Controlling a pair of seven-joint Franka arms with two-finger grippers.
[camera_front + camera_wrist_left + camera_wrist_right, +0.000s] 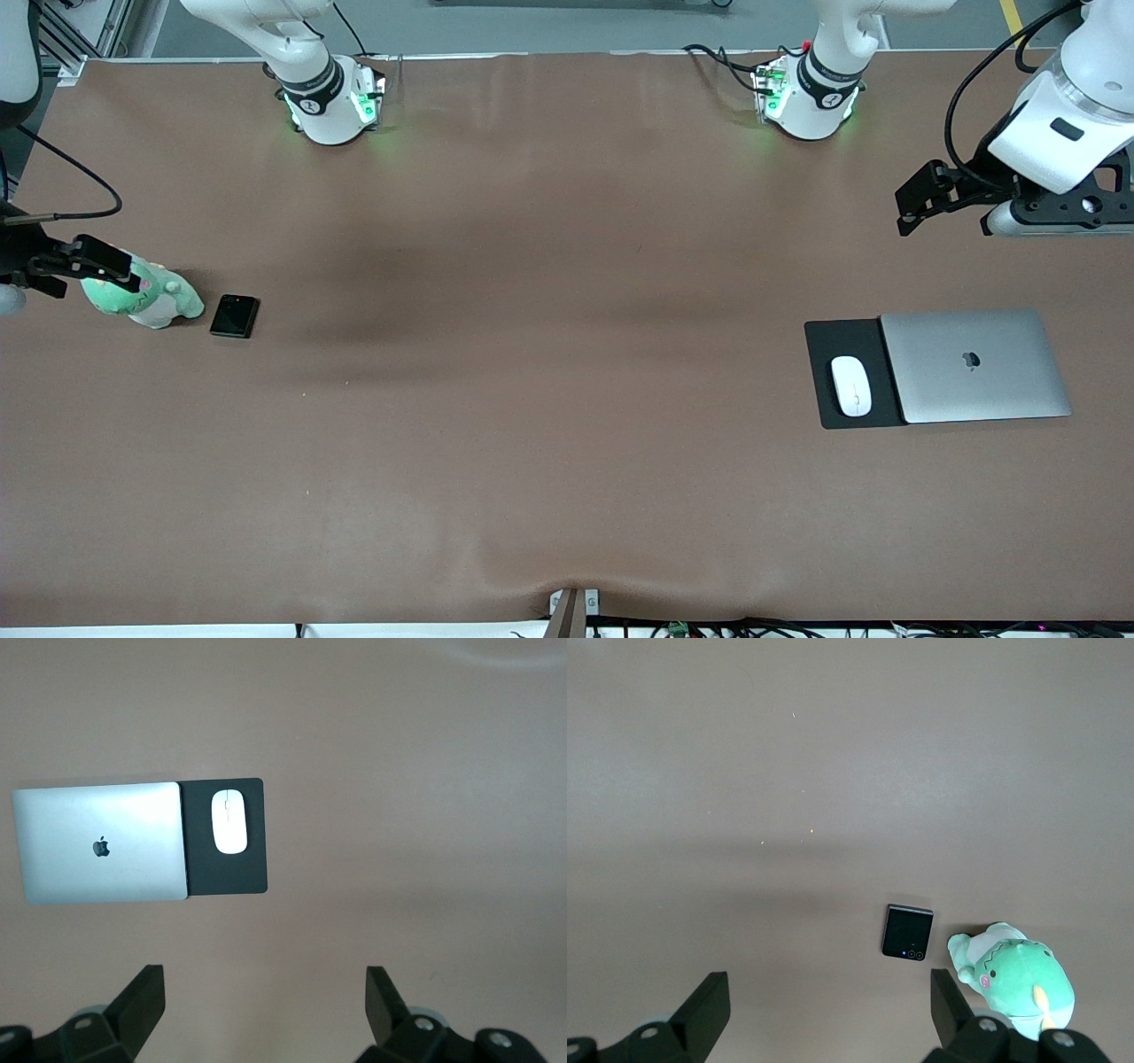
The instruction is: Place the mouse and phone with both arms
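Observation:
The white mouse (850, 385) lies on a black mat (837, 337) beside a closed silver laptop (974, 365), toward the left arm's end of the table. It also shows in the left wrist view (229, 821). The black phone (235, 316) lies flat on the table toward the right arm's end, beside a green plush toy (155, 301). It also shows in the right wrist view (908, 932). My left gripper (905, 211) (266, 988) is open and empty, up over bare table. My right gripper (89, 273) (830, 992) is open and empty, over the plush toy's edge.
The laptop (102, 843) overlaps the mat (239, 873) on the side away from the mouse. The plush toy (1014, 977) lies close to the phone. A brown cloth (549, 354) covers the table. A small bracket (571, 607) sits at the table edge nearest the front camera.

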